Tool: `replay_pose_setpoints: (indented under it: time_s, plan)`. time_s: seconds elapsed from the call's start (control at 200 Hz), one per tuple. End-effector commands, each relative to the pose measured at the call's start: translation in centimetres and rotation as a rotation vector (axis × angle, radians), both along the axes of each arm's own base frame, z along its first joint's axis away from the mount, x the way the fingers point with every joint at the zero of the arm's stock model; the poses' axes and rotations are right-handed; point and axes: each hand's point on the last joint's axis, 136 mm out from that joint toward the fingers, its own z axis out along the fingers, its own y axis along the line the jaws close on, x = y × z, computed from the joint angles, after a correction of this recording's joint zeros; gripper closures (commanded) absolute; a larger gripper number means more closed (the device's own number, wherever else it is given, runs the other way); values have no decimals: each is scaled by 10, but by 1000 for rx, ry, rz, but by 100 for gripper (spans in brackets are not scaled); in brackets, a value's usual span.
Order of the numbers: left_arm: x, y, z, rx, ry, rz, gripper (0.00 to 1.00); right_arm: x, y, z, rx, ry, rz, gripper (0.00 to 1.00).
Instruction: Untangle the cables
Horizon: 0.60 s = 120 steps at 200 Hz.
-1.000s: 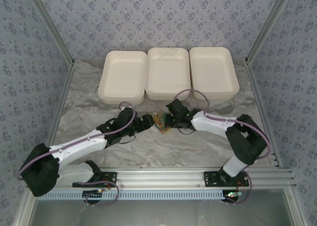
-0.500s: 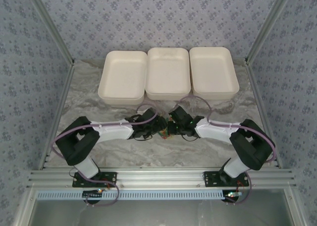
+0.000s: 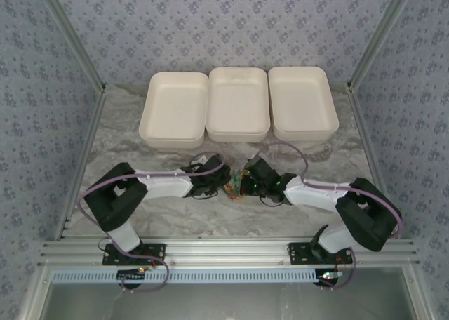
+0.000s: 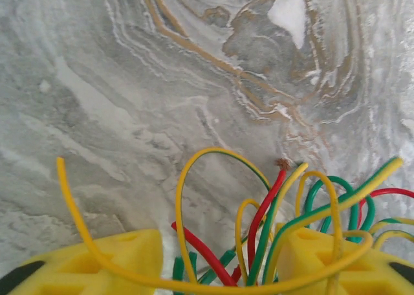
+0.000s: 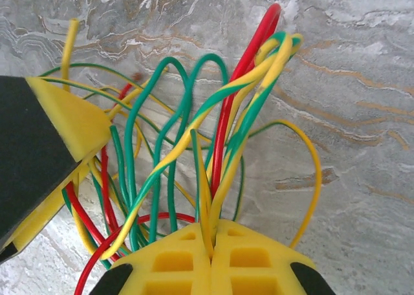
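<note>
Cables point(image 3: 233, 188) in red, yellow, green and striped yellow-green lay in a loose knot near the middle of the marbled table point(image 3: 119, 158). The tangle sat directly between the two grippers and a little in front of a row of white trays point(image 3: 238, 102). From above, the left gripper point(image 3: 222, 182) and the right gripper point(image 3: 243, 184) met almost tip to tip over the tangle. The right wrist camera showed the cables point(image 5: 187, 140) rising in crossing loops from the right gripper point(image 5: 210, 253). Its yellow fingers were pressed together, with a yellow-green strand pinched in the seam between them. One yellow-and-black finger point(image 5: 55, 130) of the other gripper reached in from the left edge among the strands. The left wrist camera showed the cables point(image 4: 272, 211) fanning up over the stone from the left gripper point(image 4: 220, 272). Its jaws stood partly apart, with red, green and yellow strands running through the gap. One long yellow strand was draped across the front of both fingers, and it could not be told whether either pad pressed on a wire. Beyond the tangle, the three trays sat side by side along the far part of the table. Both white-and-black arms bent inward from their bases on the aluminium rail point(image 3: 231, 250) at the near edge.
</note>
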Motion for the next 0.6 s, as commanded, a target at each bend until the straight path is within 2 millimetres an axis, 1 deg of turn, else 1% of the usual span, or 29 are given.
replay_pose_setpoints:
  time_s: [0.0,0.035,0.095,0.115,0.18,0.2,0.255,0.29,0.365,0.425,0.49,0.595]
  plan:
    - [3,-30,-36,-131,43,27,49,1,-1,4,47,36,-40,100]
    - [3,-33,-37,-144,47,22,54,1,0,5,65,47,-43,97]
    - [5,-40,-37,-173,44,14,68,1,3,7,89,64,-45,88]
    - [6,-43,-37,-180,43,12,73,1,3,8,98,68,-47,85]
    - [8,-48,-38,-190,38,8,95,2,4,11,119,87,-56,73]
    - [9,-48,-39,-192,36,8,100,1,4,12,122,97,-60,69]
    - [12,-47,-38,-202,20,8,100,-1,-1,15,117,122,-80,59]
    - [15,-46,-36,-213,0,10,100,-2,-4,21,112,127,-95,51]
    - [21,-47,-24,-220,-54,-29,100,-4,-16,40,100,103,-147,36]
    - [22,-50,-13,-182,-91,-93,100,-4,-32,51,69,93,-231,23]
    - [19,-50,-5,-124,-121,-140,100,2,-38,60,73,77,-279,18]
    - [14,-52,5,-84,-149,-183,100,19,-34,71,76,61,-325,12]
